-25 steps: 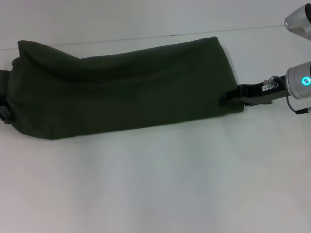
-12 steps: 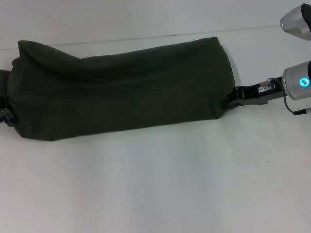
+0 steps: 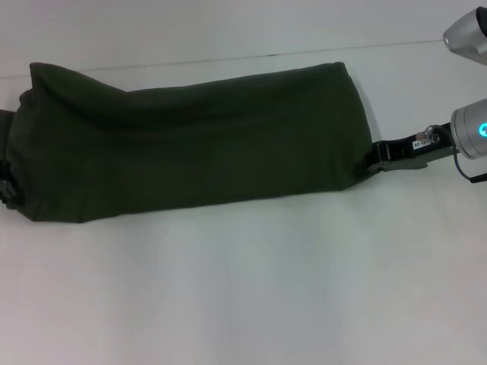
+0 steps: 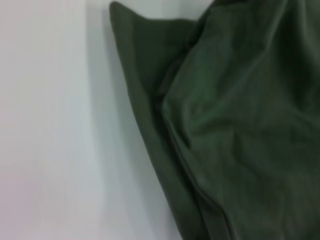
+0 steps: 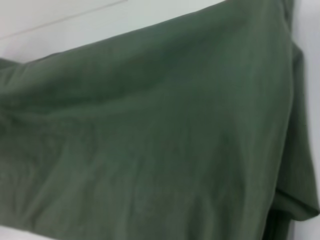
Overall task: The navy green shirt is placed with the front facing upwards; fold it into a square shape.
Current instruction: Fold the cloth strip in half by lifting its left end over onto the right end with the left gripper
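Note:
The navy green shirt [image 3: 190,141] lies as a long dark green band across the table, plain side up, with no lettering showing. My right gripper [image 3: 364,161] sits at the band's near right corner, shut on the cloth edge there. Only a small dark part of my left gripper [image 3: 7,192] shows, at the picture's left border against the shirt's left end. The left wrist view has layered folded edges of the shirt [image 4: 225,130] beside bare table. Green cloth [image 5: 150,135] fills most of the right wrist view.
The white table [image 3: 243,289] stretches wide in front of the shirt. A thin seam line [image 3: 228,58] runs along the table just behind the shirt. Part of the right arm [image 3: 472,129] with a blue light hangs at the right border.
My right gripper has shifted a little to the right and nearer, and the shirt's near right corner has drawn in with it. The near edge at the left has slid slightly closer.

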Tool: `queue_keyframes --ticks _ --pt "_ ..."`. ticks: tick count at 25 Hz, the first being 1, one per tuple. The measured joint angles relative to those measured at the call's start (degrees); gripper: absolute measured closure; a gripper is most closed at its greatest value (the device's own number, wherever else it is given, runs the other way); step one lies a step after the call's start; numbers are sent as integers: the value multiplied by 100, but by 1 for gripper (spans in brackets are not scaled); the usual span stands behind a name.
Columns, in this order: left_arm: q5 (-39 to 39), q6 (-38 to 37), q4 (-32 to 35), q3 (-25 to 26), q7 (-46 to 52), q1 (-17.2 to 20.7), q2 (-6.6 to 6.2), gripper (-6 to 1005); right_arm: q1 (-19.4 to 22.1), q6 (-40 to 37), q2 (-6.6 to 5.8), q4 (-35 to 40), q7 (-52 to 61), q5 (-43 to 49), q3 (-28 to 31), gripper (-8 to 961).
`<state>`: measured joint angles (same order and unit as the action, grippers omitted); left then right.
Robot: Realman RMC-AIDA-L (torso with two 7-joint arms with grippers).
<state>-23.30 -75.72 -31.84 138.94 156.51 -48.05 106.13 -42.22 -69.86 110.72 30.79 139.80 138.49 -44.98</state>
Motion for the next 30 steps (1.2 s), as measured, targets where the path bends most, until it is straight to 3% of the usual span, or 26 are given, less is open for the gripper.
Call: queue_keyframes --ticks 4,11,19,30 --pt "1 -354 -24 -44 -73 18 -16 942 35 -492 0 217 33 198 0 938" --pt "18 -958 -61 -128 -211 136 -16 940 45 -1249 141 612 128 958 -13 937" --pt "287 -1945 -474 -275 -228 340 -8 938 54 -2086 218 978 133 1408 -209 935" --pt "1176 -2336 -496 -246 -212 369 -71 936 81 -2423 162 1083 106 1779 -432 933"
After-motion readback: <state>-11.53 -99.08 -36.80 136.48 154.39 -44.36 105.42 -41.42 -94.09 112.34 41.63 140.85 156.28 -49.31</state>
